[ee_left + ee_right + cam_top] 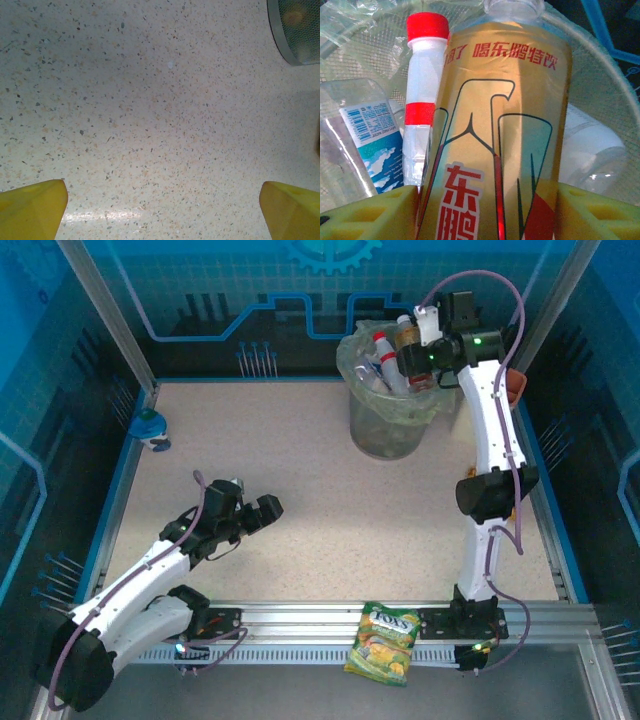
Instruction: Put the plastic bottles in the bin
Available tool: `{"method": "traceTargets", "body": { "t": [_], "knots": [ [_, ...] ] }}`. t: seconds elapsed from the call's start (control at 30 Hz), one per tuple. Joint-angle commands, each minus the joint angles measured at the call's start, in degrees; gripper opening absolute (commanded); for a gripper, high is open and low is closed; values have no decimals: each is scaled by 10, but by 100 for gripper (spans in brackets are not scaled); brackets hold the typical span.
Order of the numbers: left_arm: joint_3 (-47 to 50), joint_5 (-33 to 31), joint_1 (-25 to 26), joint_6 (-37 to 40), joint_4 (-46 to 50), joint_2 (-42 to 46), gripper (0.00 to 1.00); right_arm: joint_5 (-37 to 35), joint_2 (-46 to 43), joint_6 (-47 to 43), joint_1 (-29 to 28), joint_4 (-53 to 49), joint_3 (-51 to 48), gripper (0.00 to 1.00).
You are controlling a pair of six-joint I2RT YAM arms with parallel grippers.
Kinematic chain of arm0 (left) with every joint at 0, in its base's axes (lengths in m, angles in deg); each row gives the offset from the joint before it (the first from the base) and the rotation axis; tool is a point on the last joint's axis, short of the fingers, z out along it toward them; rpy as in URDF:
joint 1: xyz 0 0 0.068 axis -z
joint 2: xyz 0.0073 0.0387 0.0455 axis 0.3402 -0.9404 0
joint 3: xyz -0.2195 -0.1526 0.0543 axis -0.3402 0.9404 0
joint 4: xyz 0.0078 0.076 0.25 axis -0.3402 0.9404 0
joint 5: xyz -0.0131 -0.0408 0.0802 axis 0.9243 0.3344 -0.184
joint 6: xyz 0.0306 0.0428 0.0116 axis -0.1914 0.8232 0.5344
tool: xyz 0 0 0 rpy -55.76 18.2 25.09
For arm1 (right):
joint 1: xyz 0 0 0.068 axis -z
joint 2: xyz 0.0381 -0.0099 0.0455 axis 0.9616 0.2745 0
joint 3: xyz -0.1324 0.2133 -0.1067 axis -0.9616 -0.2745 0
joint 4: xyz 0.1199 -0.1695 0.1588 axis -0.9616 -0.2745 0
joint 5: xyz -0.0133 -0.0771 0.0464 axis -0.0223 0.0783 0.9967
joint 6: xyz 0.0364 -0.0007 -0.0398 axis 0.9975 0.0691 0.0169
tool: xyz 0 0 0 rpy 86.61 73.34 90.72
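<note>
My right gripper (418,358) hangs over the round grey bin (388,430), which is lined with a pale green bag. Its yellow pads (365,215) are at both sides of a gold-brown plastic bottle (505,125) with red lettering and no cap, and my right gripper (490,215) is opening to let it go. Beneath lie a red-capped bottle (425,100) and a clear blue-labelled one (370,140). A blue-capped bottle (150,428) stands at the table's far left edge. My left gripper (262,512) is open over bare table, nothing between its fingertips (30,210).
A yellow-green candy bag (382,642) lies on the front rail. An orange-rimmed holder (515,386) sits behind the right arm. The bin's mesh wall (295,30) shows at the top right of the left wrist view. Speckled tabletop (300,460) stretches between the arms.
</note>
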Motion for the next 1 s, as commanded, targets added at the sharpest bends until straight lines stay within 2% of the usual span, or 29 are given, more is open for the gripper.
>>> {"method": "traceTargets", "body": {
  "t": [0.0,0.1,0.37,0.67,0.77,0.9,0.97],
  "knots": [
    [-9,-2,-6,2,12,7,99,86,41,2,1,-80,1,66],
    [-9,-2,-6,1,10,5,99,123,54,5,2,-93,2,66],
    [-9,-2,-5,1,9,5,99,167,72,21,-9,-107,-25,66],
    [-24,-9,-6,12,29,12,99,205,31,33,-59,-79,-102,67],
    [-37,-10,-9,20,38,12,99,181,14,32,-84,-75,-107,68],
    [-52,-10,-12,30,49,12,99,131,6,38,-93,-88,-63,71],
    [-57,-8,-14,34,51,10,99,120,6,39,-91,-94,-34,78]
  ]
}}
